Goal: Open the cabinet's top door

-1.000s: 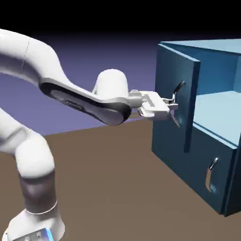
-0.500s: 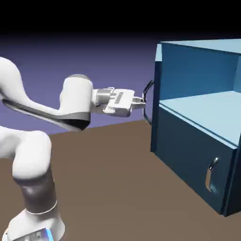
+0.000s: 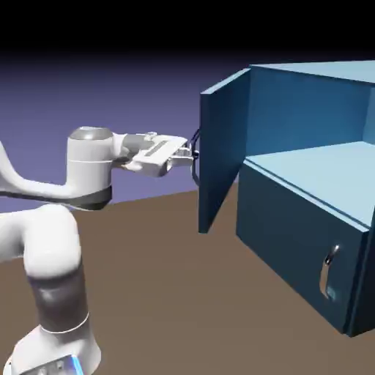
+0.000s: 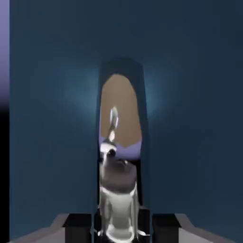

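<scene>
Since the earlier frame, the claw (image 3: 192, 154) has moved away from the cabinet (image 3: 329, 71), toward the exterior view's left, and the top door (image 3: 223, 150) has swung farther out with it, so that now its inner face is seen. The claw is closed on the handle (image 4: 118, 182); in the hand view, the bright curved metal stands between its two finger tips. This handle is on the outer face of the door, the one turned away from the cabinet's inside. The door itself stands partly out from the cabinet's front, at the exterior view's left of it, joined to it along one upright edge. I judge that the door is stiff and flat, not fragile, and rather light to turn on its hinge. The handle looks smooth and could be slippery, so the best place to hold is the middle of its curve, with the pull following the arc of the door. The lower door (image 3: 300, 245) remains shut on the cabinet's front, with its own small handle (image 3: 329, 271). The opening seems only partly done; pulling more could swing the door farther out.
</scene>
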